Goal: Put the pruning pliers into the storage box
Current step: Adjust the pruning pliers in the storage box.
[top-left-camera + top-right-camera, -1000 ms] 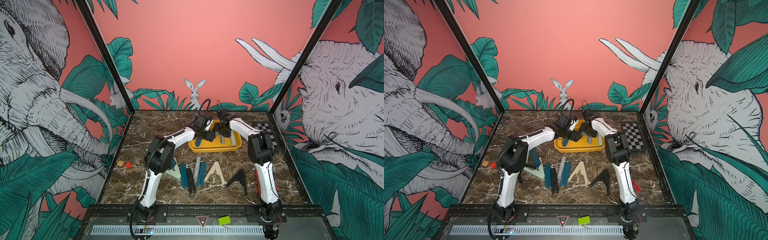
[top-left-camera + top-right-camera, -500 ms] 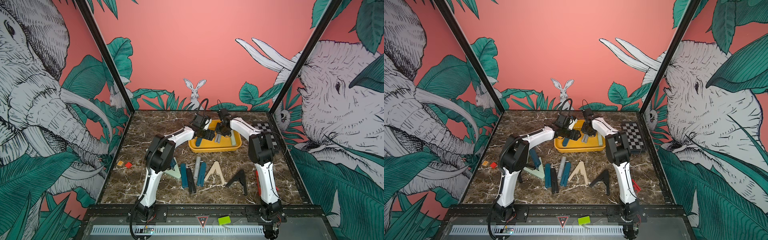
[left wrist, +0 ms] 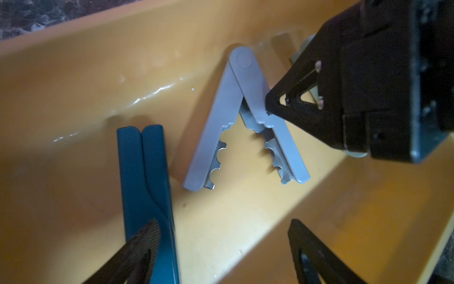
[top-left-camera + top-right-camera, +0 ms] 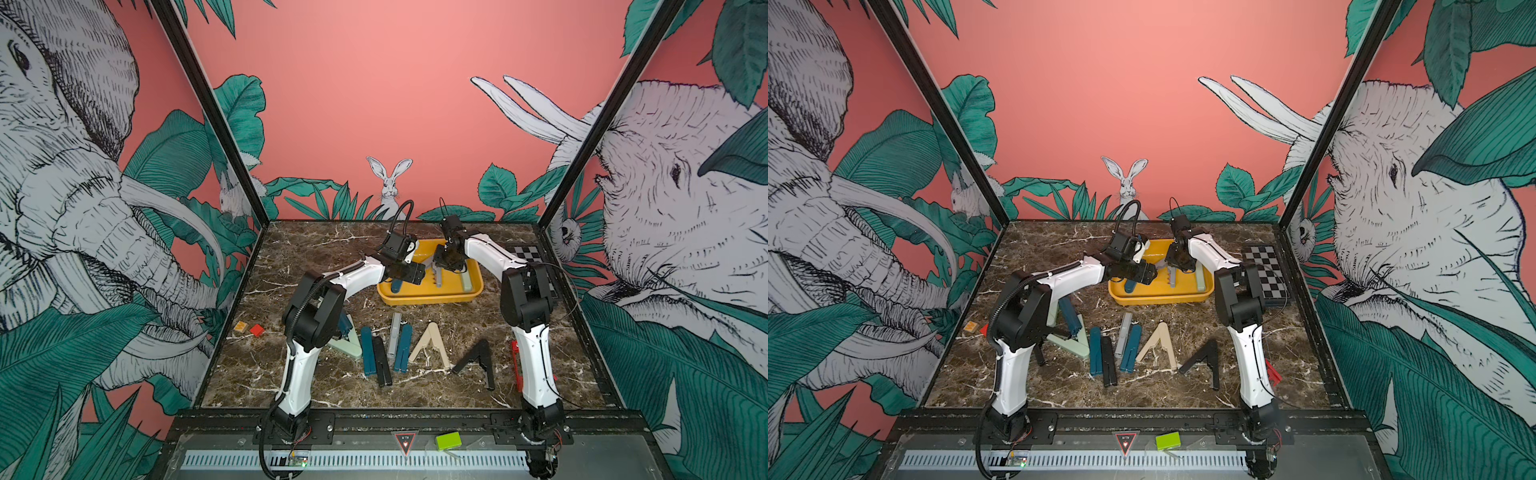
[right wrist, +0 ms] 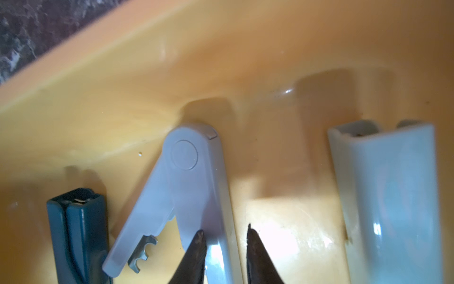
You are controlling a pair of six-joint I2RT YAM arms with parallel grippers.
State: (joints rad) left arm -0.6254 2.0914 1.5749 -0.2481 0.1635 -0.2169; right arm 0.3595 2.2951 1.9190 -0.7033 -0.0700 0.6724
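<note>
In both top views the yellow box sits at centre frame on the marble table, with both arms reaching into it. The left gripper hangs over its left end. The right gripper is down at its middle. Inside lie teal pliers, grey pliers and mint pliers. Lower in the frame, more pliers lie loose on the table.

Left wrist: the left gripper is spread wide and holds nothing, with one finger over the folded teal pliers. The grey pliers lie in a V on the box floor. A right finger touches one arm's outer edge.

Right wrist: the right gripper is nearly closed, clamped on one arm of the grey pliers, whose hinge is by the box wall. The teal and mint pliers flank them.
</note>
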